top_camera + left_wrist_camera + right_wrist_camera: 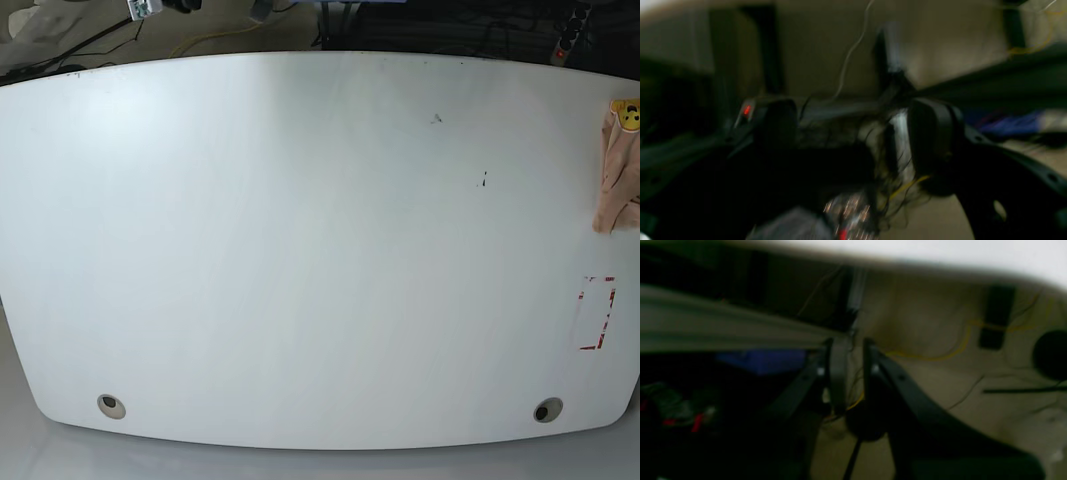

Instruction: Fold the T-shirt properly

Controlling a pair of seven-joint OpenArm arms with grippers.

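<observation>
Plainly, the left gripper (853, 140) stands partly open, holding nothing; the right gripper (850, 373) is nearly closed, jaws empty (both views blurred). The T-shirt (620, 170) lies bunched at the table's (300, 250) three-o'clock edge, long axis twelve-to-six.

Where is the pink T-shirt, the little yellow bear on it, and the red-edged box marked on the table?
T-shirt (618, 180): base view, on the pink cloth at the right edge.
Yellow bear print (627, 115): base view, on the bear's face.
Red-edged rectangle (597, 313): base view, on the marked patch's middle.
</observation>
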